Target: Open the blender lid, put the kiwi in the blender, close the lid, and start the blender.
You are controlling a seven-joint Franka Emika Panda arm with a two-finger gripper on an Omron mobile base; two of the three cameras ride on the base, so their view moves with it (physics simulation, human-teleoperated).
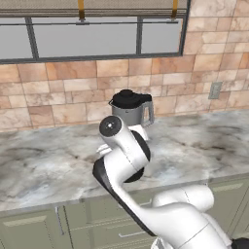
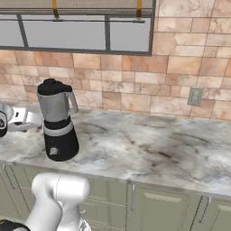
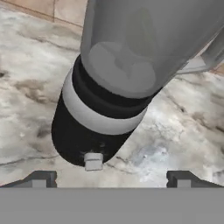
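The blender (image 1: 131,115) (image 2: 57,122) stands on the marble counter near the front edge, its handle to the right. The black blender lid (image 1: 129,98) (image 2: 50,86) sits on top of the grey jar. In the hand view the blender (image 3: 111,83) looms close, and its small front knob (image 3: 92,161) sits just ahead of my fingertips. My gripper (image 3: 111,180) is open, with its fingertips wide apart and nothing between them. It hovers in front of the black base, a little above the counter. The kiwi shows faintly inside the jar.
The marble counter (image 2: 149,144) stretches wide to the right of the blender. A tiled wall with a wall socket (image 2: 195,96) and a window (image 2: 81,31) rise behind it. Cabinet doors (image 2: 158,207) run below the counter's front edge.
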